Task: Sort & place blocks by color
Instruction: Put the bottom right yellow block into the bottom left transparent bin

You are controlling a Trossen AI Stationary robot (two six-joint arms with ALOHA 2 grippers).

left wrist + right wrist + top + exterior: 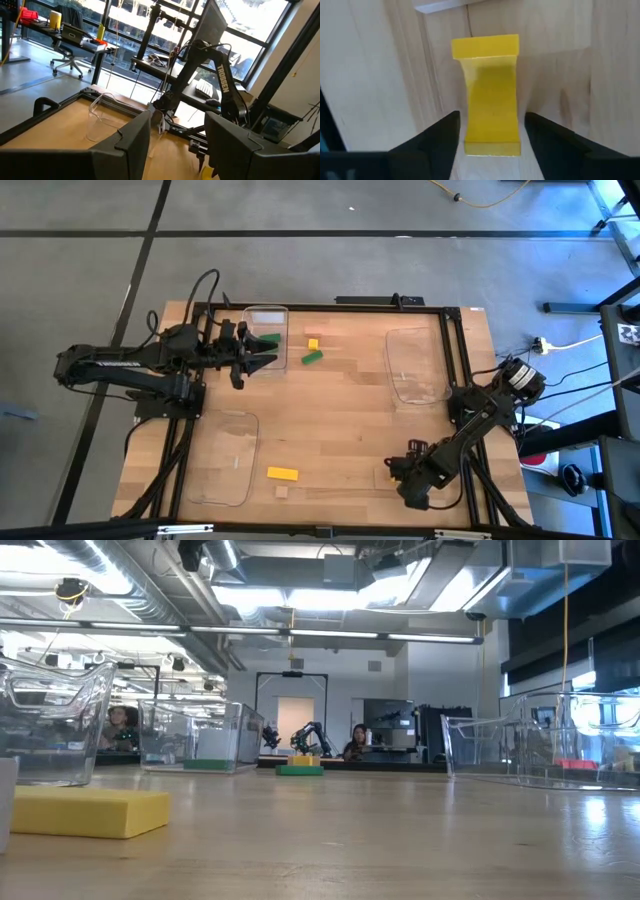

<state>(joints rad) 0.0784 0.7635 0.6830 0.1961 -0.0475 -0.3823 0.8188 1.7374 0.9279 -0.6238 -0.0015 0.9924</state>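
Note:
My right gripper [405, 472] points down at the table's near right, open. Its fingers [440, 137] stand on either side of a yellow block [492, 95] that lies on the wood, with a narrow gap on each side. My left gripper [258, 370] [177, 130] hangs open and holds nothing, beside the far-left clear tray [283, 320], which holds a green block [268, 338]. A second green block [313, 357] and a small yellow block [313, 343] lie just right of that tray. A longer yellow block [282, 473] [90, 812] and a tan cube [282, 491] lie near the front edge.
A clear tray [415, 365] sits at the far right and another [225, 460] at the near left. Black frame rails [450, 360] run along the table's sides. Bare wood lies in the middle. People sit in the room beyond the table [355, 740].

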